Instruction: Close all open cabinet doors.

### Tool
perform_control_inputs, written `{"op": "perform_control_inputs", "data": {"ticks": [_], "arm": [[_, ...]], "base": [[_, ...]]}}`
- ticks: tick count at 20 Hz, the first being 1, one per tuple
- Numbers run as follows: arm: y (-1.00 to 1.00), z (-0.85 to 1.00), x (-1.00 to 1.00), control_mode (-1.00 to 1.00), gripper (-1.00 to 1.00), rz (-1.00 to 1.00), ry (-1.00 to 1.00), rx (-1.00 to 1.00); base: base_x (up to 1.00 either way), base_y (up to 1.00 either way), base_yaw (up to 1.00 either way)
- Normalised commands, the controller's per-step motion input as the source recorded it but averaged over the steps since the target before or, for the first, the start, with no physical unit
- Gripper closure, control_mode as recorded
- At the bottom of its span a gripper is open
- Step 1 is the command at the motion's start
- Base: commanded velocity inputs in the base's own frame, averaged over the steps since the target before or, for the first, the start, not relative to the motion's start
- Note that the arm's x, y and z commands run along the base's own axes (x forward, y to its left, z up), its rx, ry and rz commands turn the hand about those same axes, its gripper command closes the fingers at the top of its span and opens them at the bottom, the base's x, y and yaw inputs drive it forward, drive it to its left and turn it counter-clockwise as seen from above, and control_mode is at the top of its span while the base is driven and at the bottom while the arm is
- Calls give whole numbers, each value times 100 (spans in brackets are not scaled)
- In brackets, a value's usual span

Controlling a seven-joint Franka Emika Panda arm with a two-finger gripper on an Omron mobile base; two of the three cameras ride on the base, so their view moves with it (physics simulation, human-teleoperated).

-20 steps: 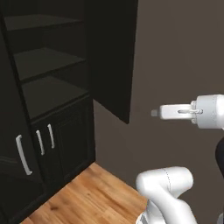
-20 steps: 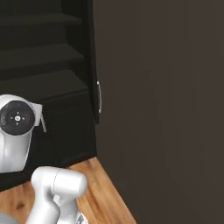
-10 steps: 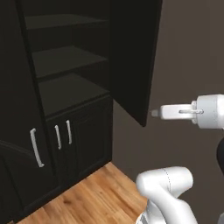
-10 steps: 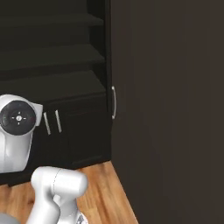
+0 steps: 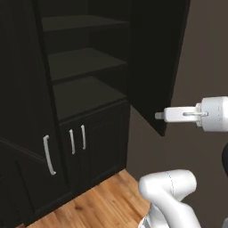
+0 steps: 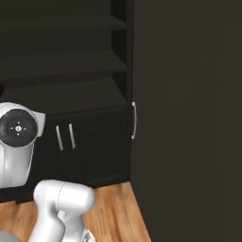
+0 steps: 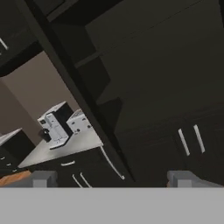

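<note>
2 tall cabinet doors (image 5: pixel 156 62) open, ahead of pincer (image 7: pixel 111 177).

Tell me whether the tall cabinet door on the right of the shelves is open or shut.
Open. The tall door swings out from the cabinet, leaving the shelves bare; the two small lower doors beneath are shut.

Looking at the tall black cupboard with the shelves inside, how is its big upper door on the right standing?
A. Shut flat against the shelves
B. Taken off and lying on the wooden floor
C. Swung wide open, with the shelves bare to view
C: the tall matte black cabinet door stands swung out from the frame, leaving the dark shelves exposed above the closed lower doors.
</note>
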Motion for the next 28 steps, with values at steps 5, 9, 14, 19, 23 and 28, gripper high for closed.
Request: {"op": "perform_control_inputs", "data": {"ticks": [5, 9, 14, 19, 23, 28], "arm": [[0, 0, 0, 100, -100, 0, 0, 0], [0, 0, 0, 100, -100, 0, 0, 0], [0, 0, 0, 100, -100, 0, 0, 0], [0, 0, 0, 100, -100, 0, 0, 0], [0, 0, 0, 100, -100, 0, 0, 0], [0, 0, 0, 100, -100, 0, 0, 0]], "base": [[68, -3, 23], [58, -6, 27], [36, -18, 25], [30, -24, 21], [24, -25, 15], [25, -22, 10]]}}
